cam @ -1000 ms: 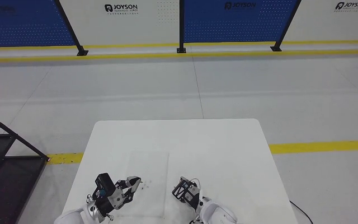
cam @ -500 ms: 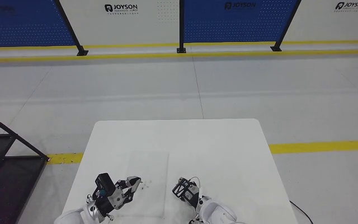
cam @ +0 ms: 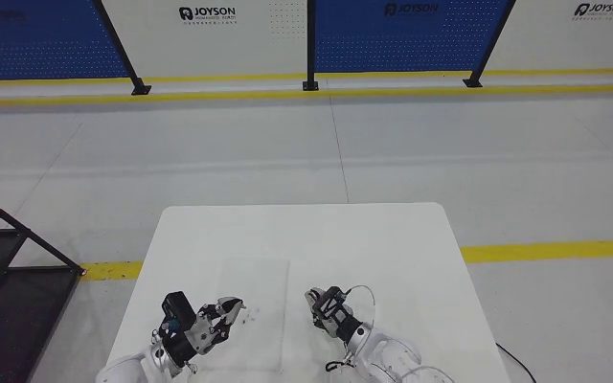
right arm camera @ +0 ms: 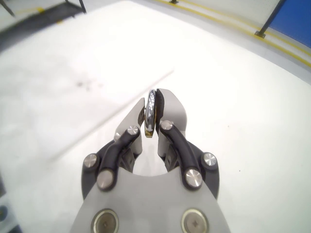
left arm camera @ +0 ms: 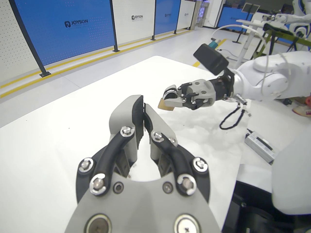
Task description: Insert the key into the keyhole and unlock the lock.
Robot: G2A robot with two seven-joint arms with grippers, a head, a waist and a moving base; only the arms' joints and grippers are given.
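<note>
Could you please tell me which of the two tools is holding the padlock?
The right tool: the brass, silver-shackled padlock is clamped between its fingers. The left tool holds no padlock.

Brass padlock [left arm camera: 166,104] (silver shackle [right arm camera: 150,109] pinched between the right fingers [right arm camera: 172,107]) above the table [cam: 383,249].

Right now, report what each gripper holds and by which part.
Right gripper clamps the padlock by its silver shackle, brass body hanging free. Left gripper is shut; whether it pinches anything cannot be told.
</note>
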